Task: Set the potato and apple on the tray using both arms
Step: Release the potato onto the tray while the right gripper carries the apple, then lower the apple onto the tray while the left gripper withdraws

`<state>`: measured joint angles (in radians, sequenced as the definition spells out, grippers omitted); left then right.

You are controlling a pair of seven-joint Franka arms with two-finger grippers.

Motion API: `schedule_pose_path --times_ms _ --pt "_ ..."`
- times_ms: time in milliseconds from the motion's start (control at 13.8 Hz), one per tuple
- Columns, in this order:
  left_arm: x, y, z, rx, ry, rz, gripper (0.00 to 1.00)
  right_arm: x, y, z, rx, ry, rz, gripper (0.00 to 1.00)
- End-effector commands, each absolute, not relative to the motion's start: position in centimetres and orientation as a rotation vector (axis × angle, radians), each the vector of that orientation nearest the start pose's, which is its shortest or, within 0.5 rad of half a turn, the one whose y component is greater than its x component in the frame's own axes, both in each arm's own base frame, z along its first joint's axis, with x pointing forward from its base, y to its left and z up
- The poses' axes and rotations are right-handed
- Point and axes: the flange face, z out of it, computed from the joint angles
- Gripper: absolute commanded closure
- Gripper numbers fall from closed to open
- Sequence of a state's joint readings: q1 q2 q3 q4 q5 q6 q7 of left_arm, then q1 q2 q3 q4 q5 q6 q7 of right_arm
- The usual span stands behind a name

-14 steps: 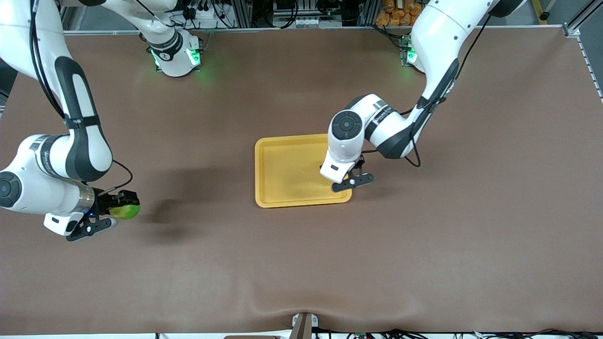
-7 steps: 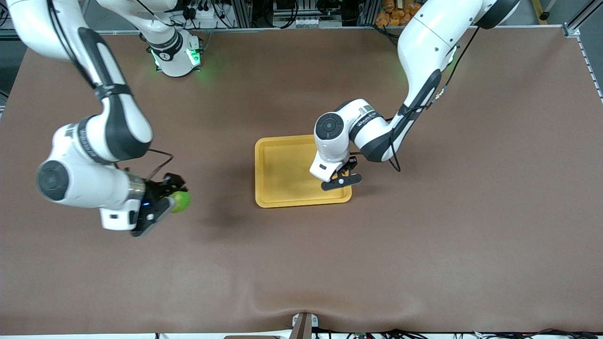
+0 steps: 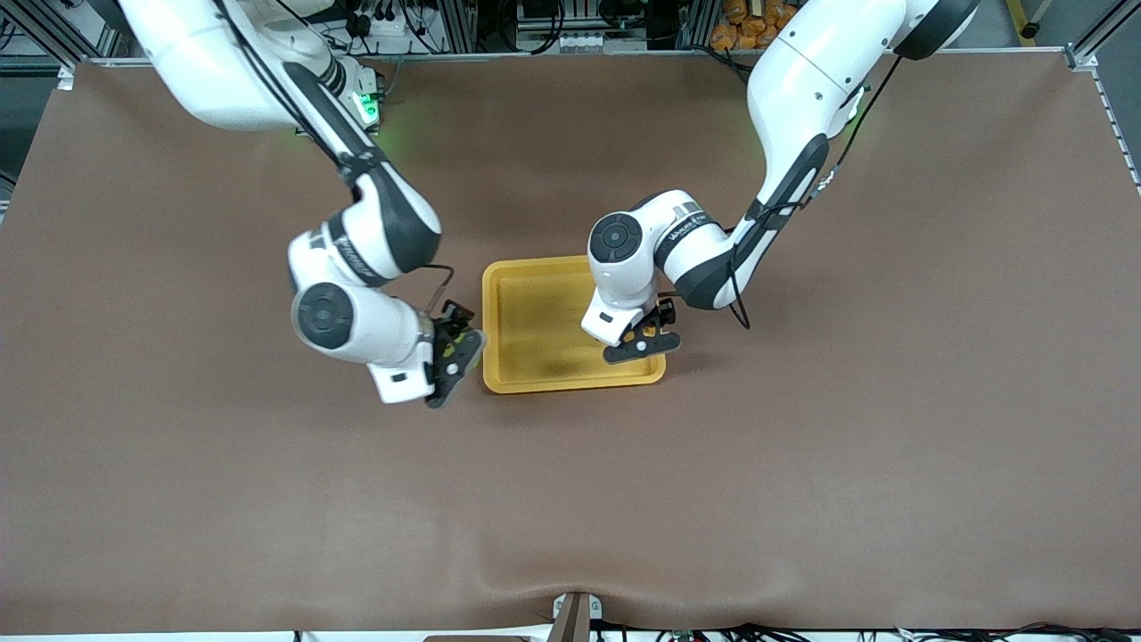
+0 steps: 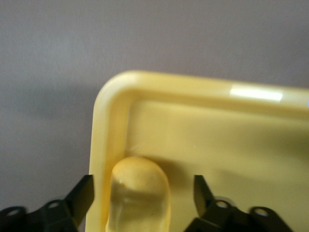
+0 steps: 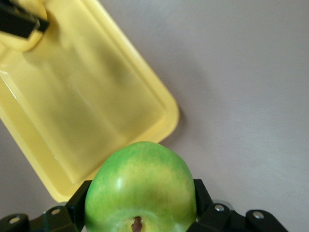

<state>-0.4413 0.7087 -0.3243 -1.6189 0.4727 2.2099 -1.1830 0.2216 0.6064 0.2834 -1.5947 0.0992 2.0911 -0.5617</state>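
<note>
**Apple nearing the tray rim, potato already inside**

Right gripper (image 3: pixel 456 349) hangs beside the tray (image 3: pixel 535 383), toward the right arm's end of the table, clamped on the apple (image 5: pixel 141 188). It should, I judge, cross the rim fully before opening, away from the potato (image 4: pixel 140 193).

Left gripper (image 3: pixel 644 337) is over the tray's corner with its jaws wide, clear of the potato between them, which appears to rest on the tray floor.

From the front, both fruits are nearly hidden by the grippers; the wrist views show them plainly.

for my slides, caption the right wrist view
Right gripper holds the apple over the tray edge, the potato already in the tray.
</note>
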Motion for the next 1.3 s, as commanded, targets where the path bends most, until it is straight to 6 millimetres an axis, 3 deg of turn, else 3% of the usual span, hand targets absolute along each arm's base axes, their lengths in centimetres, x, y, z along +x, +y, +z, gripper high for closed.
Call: schedule_pose_path --times_ms 0,145,434,796,1014,1086,1158,1231 --pt "55.6 -41.5 26.1 -2.952 -0.376 -0.221 0.0 58.2 32.1 24.6 -2.537 -1.293 0.128 0.83" --pt "57.5 -38.9 29.9 -2.955 -0.428 -0.257 0.0 57.0 33.0 23.6 -2.519 -1.251 0.131 0.83" --pt "59.7 -34.0 36.9 -2.987 -0.542 -0.238 0.0 56.2 34.5 23.9 -2.525 -1.212 0.14 0.83" --pt "60.6 -28.6 43.2 -3.034 -0.548 -0.168 0.0 55.0 36.6 24.0 -2.523 -1.224 0.145 0.83" --pt "60.5 -25.7 45.9 -3.037 -0.536 -0.122 0.0 54.5 37.4 23.4 -2.52 -1.237 0.145 0.62" --pt "60.6 -24.1 47.1 -3.044 -0.53 -0.111 0.0 54.1 38.0 23.1 -2.516 -1.249 0.141 0.49" --pt "60.7 -22.7 48.0 -3.052 -0.519 -0.092 0.0 54.1 38.2 23.1 -2.516 -1.253 0.136 0.27" --pt "60.6 -21.5 49.1 -3.064 -0.504 -0.086 0.0 54.1 38.2 23.1 -2.517 -1.256 0.131 0.13"
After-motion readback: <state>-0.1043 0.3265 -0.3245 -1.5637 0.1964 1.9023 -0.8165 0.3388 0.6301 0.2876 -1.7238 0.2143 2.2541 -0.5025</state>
